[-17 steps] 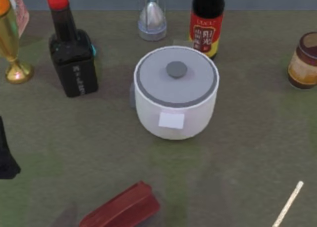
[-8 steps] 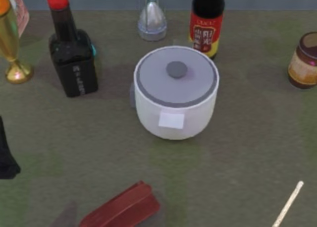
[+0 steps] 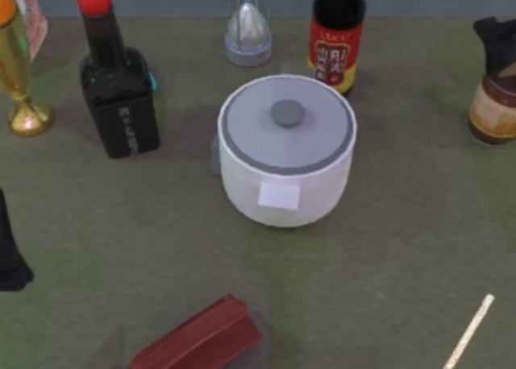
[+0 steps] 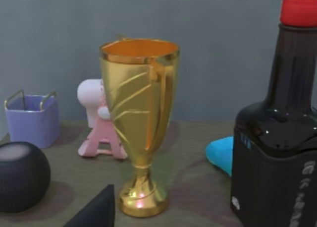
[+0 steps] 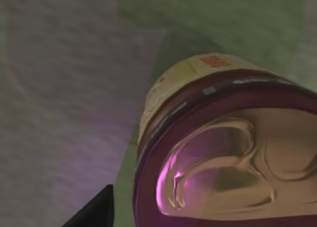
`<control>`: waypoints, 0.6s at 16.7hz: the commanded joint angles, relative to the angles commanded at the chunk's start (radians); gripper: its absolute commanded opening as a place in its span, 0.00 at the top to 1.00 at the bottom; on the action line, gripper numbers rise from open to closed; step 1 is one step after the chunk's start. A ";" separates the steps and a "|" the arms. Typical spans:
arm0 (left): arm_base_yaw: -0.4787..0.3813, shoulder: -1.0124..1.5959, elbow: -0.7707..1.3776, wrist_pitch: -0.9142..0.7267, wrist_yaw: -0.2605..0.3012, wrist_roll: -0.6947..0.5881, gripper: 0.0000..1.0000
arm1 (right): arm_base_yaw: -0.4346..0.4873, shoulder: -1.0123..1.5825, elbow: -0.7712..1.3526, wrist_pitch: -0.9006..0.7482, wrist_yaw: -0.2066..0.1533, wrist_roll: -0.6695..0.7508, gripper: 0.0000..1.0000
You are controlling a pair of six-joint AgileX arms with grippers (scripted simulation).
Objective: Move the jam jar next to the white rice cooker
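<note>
The white rice cooker (image 3: 286, 151) stands in the middle of the table, its grey knob on top. The jam jar (image 3: 490, 113) sits at the table's far right edge, well apart from the cooker. My right gripper (image 3: 497, 40) hangs over the jar and covers its lid from above. In the right wrist view the maroon lid (image 5: 233, 162) and tan label fill the picture, and one dark fingertip (image 5: 96, 209) stands beside the jar without touching it; the gripper is open. My left gripper (image 3: 10, 252) is parked at the left edge, open.
Around the cooker stand a black sauce bottle with a red cap (image 3: 117, 87), an hourglass (image 3: 247, 26) and a dark bottle with a red-yellow label (image 3: 336, 39). A gold cup (image 3: 20, 63) is far left. A red object (image 3: 201, 337) and a white stick (image 3: 469, 333) lie in front.
My right gripper has come into the top view at the far right and now sits over the jam jar's lid. The jar, cooker and left arm have not moved.
</note>
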 joint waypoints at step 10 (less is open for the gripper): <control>0.000 0.000 0.000 0.000 0.000 0.000 0.00 | 0.002 0.037 -0.023 0.007 -0.001 -0.010 0.00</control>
